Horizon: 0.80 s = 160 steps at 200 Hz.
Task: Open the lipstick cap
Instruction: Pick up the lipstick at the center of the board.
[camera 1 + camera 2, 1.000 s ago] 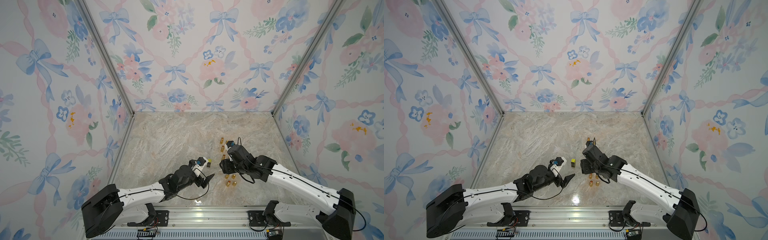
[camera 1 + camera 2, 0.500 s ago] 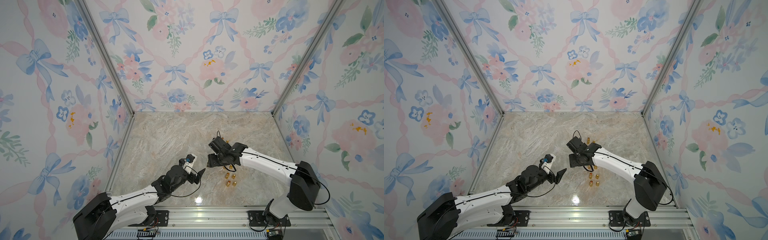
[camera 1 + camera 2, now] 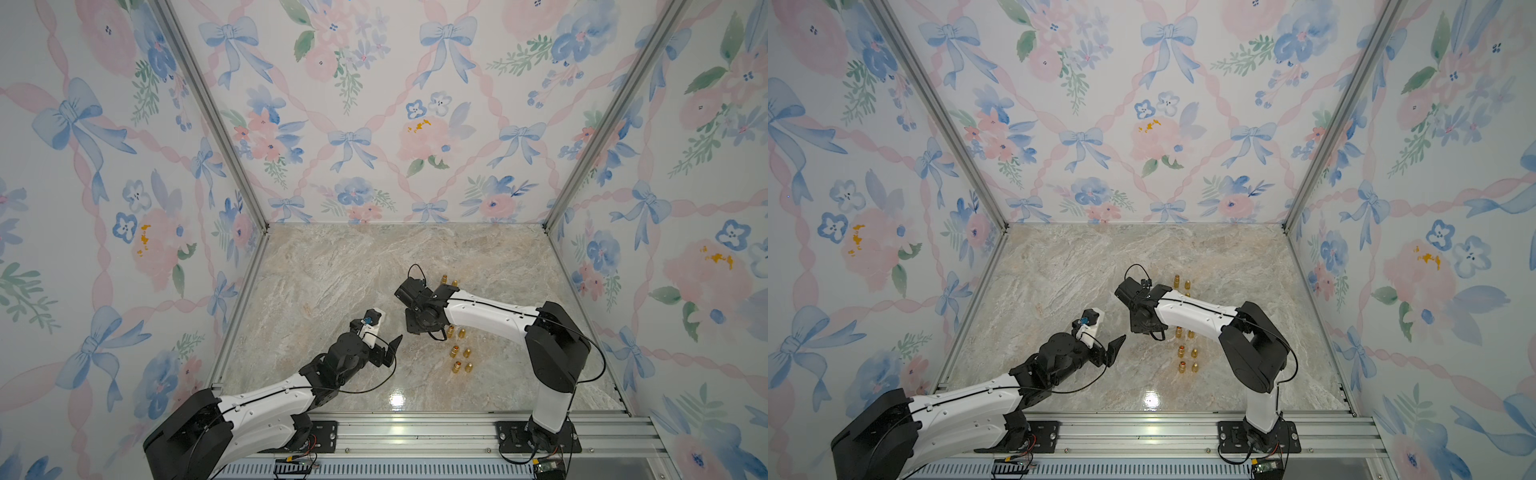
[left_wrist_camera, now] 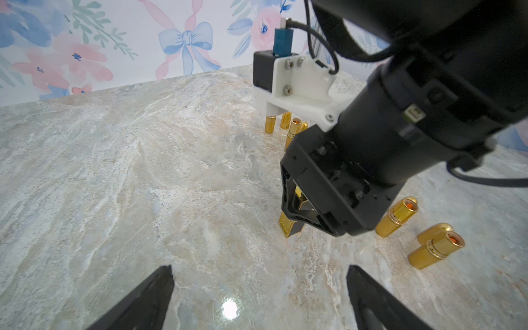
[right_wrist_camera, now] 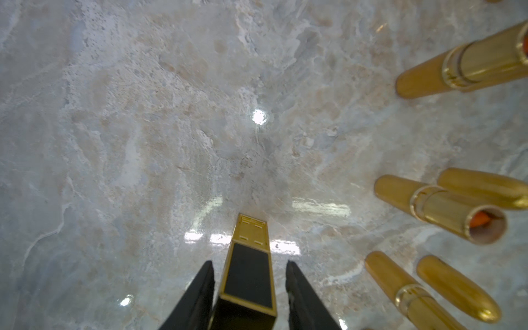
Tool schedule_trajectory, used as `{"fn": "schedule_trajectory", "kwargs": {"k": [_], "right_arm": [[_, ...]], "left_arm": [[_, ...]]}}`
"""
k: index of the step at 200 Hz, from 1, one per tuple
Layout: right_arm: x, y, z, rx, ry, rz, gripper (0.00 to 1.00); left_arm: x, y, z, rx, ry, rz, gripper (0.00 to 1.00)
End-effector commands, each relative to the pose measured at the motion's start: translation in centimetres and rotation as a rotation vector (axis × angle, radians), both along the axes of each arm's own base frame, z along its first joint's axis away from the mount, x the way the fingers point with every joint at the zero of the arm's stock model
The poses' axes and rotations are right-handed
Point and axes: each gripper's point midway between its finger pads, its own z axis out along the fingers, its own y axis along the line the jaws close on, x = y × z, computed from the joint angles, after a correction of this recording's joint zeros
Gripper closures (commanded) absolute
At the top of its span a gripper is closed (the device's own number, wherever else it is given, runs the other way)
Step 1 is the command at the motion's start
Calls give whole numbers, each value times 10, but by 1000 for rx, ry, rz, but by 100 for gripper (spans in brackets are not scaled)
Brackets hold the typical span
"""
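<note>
Lipstick (image 5: pixel 248 285): upright on table (image 3: pixel 332 270), lower centre in both top views, cap seems on | right claw (image 5: pixel 250 263): narrow, straddling it, grip unclear | left claw (image 4: pixel 260 268): wide, empty, near | done: reach | left: clamp, pull cap

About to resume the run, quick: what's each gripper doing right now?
Left gripper: open, empty.
Right gripper: jaws on either side of the black-and-gold lipstick; whether they clamp it cannot be told.
</note>
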Motion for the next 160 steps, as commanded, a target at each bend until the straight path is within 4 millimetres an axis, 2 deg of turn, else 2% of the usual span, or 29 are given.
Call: {"fn": "schedule_trajectory", "kwargs": {"k": [1,44,60,101,123,160], "right_arm": [[7,6,2,-23,-34,4,64],[8,8,1,-46,-30,45,76],[7,7,5,-55,-30,67,77],[4,10,30,-19,-42,141,80],[-5,16,47,44,-21,218,80],[-23,7,69,121,54,296,80]], "left_arm": [[1,4,0,-19,-1,16,2],[-1,0,0,-21,0,-10,2],[-4,-3,-1,-15,1,-37,2],[-9,-10,-2,-2,-2,-93,2],[-14,-16,-3,13,-10,-142,2],[-21,-33,2,37,-34,-260,4]]}}
